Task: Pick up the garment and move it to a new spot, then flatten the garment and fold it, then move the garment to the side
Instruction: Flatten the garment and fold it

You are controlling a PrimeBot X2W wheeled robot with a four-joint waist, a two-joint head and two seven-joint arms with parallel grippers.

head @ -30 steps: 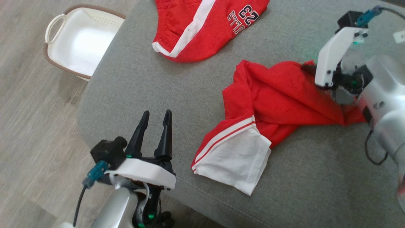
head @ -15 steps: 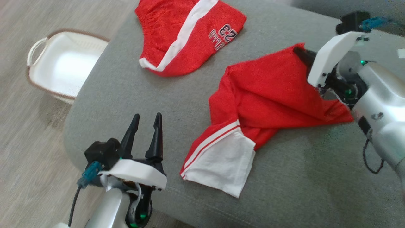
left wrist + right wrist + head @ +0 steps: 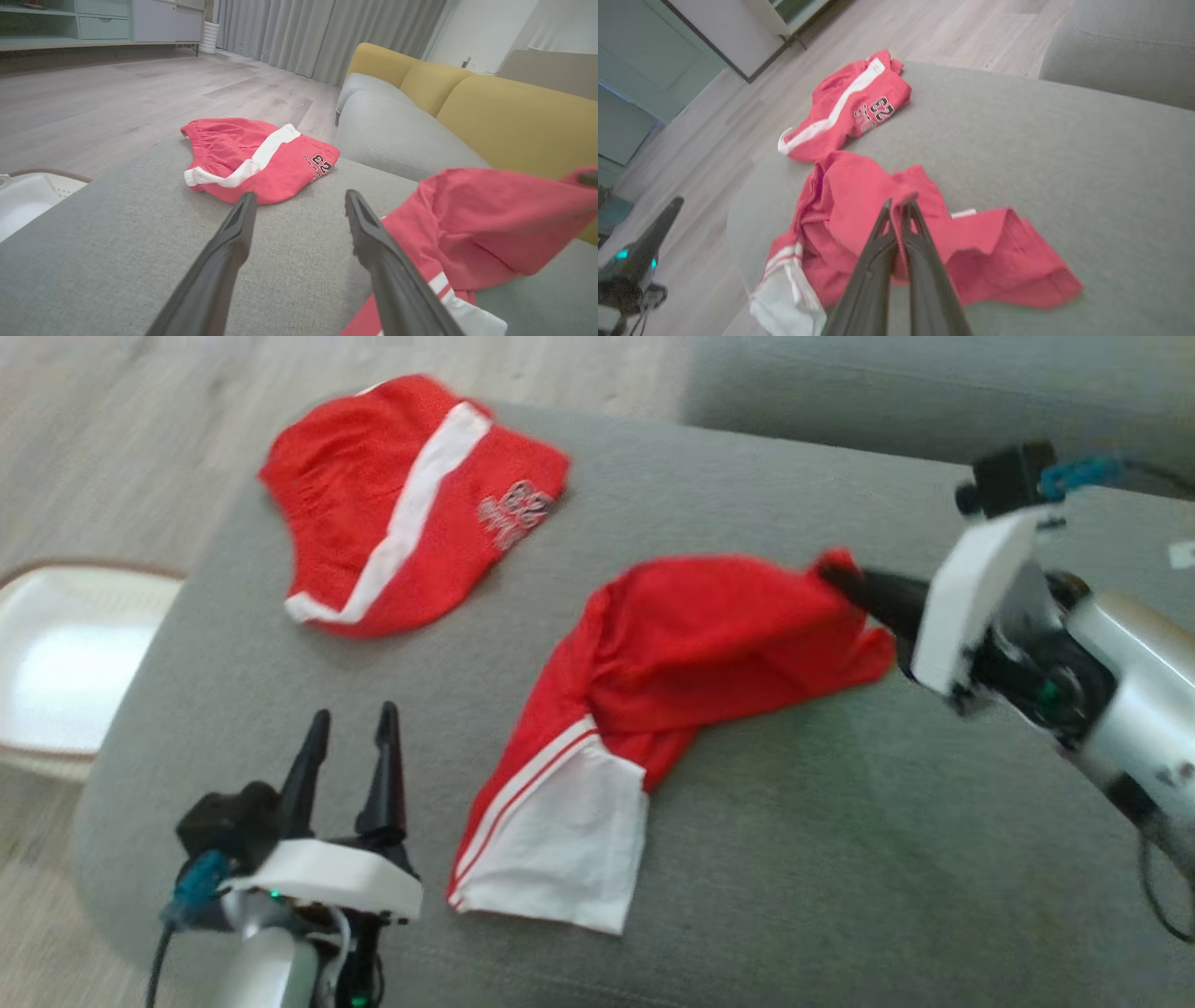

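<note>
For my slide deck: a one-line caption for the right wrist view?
Right claw shut on a crumpled red-and-white garment over the grey fabric cushion.

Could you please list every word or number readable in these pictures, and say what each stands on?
"23": on the red shorts, beside the white stripe.
Lettering beside that number: too blurred to read.
White tag on the grey cushion: too blurred to read.
Red shirt: no text shows.

I see a wide grey upholstered seat [image 3: 840,859] on pale wood flooring [image 3: 117,93], with yellow sofa backs [image 3: 514,121], grey curtains [image 3: 327,32], a low pale cabinet [image 3: 93,23] and a white wall [image 3: 486,28] beyond.
</note>
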